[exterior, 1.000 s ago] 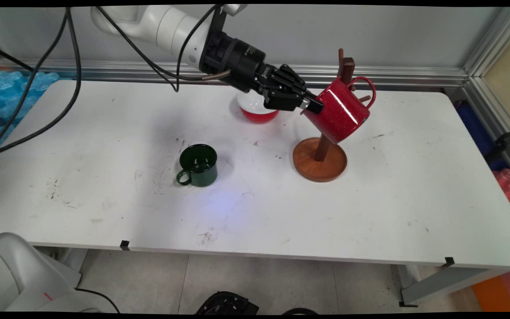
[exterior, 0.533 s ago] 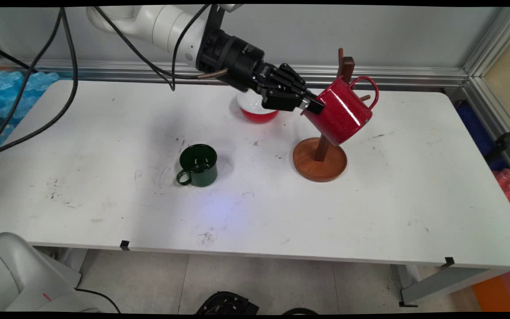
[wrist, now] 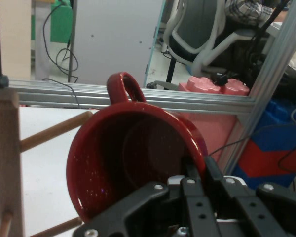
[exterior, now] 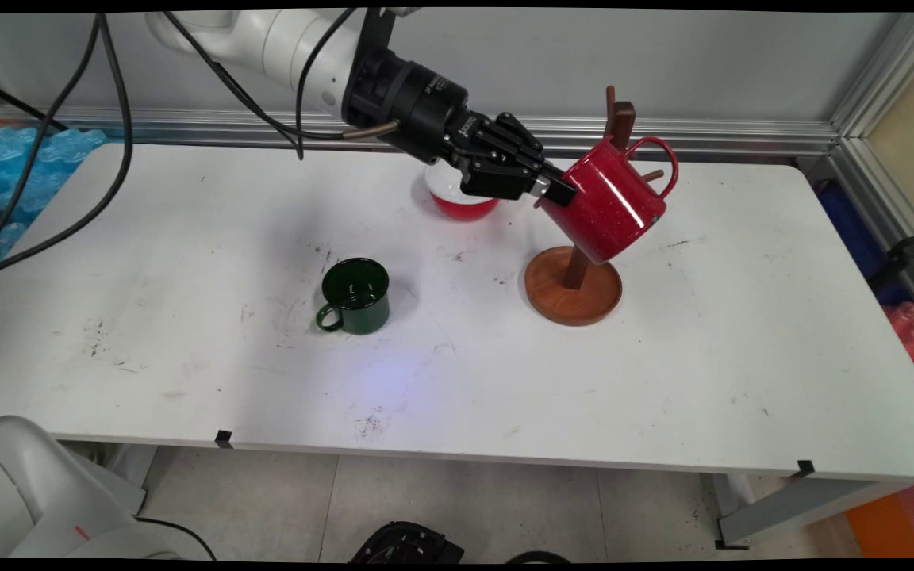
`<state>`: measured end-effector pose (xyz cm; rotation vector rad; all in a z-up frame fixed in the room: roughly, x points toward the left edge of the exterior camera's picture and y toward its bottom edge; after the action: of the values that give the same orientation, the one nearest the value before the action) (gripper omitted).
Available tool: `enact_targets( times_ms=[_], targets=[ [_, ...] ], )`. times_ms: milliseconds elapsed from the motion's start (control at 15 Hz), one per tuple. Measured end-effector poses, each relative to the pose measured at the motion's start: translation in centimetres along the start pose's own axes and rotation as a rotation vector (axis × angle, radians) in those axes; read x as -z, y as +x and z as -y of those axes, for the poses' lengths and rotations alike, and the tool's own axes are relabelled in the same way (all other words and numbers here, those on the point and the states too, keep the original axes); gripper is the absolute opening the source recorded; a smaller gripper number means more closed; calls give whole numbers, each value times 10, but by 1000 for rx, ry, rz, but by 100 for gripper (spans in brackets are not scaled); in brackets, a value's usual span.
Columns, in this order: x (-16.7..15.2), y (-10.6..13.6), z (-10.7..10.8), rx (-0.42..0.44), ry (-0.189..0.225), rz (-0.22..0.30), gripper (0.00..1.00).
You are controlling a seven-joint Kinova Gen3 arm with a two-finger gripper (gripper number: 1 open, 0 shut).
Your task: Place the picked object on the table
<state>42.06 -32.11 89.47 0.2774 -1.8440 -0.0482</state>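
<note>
Main view: the black two-finger claw (exterior: 555,190) is clamped on the rim of a red speckled enamel mug (exterior: 610,206), carried tilted in the air, mouth toward the claw and handle up and away from it. Just behind and under the mug stands a brown wooden mug tree with a round base (exterior: 574,285); its post rises past the mug's far side, and whether the handle touches a peg cannot be told here. Behind the claw's knuckles sits a red bowl with a white inside (exterior: 461,194). Well off, below and to the arm's side, a dark green enamel mug (exterior: 355,295) stands upright on the white table (exterior: 743,357).

Hand view: one finger (wrist: 193,170) lies inside the red mug's mouth, the rim pinched between the two. The handle points up, clear of the rack's pegs (wrist: 54,131) — these jut from the post off to the side, near the mug's wall.

So the red mug is lifted and held at the rack, not hung on any peg; the green one is untouched.
</note>
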Motion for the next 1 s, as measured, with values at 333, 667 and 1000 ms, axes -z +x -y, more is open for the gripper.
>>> enact_targets(
  times_ms=[333, 667, 1000],
  targets=[
    [10, -3, -4, 2, -9, 17, 0],
    [26, -9, -5, 0, -8, 49, 0],
    [42, -15, -1, -8, 5, 79, 0]
  ],
)
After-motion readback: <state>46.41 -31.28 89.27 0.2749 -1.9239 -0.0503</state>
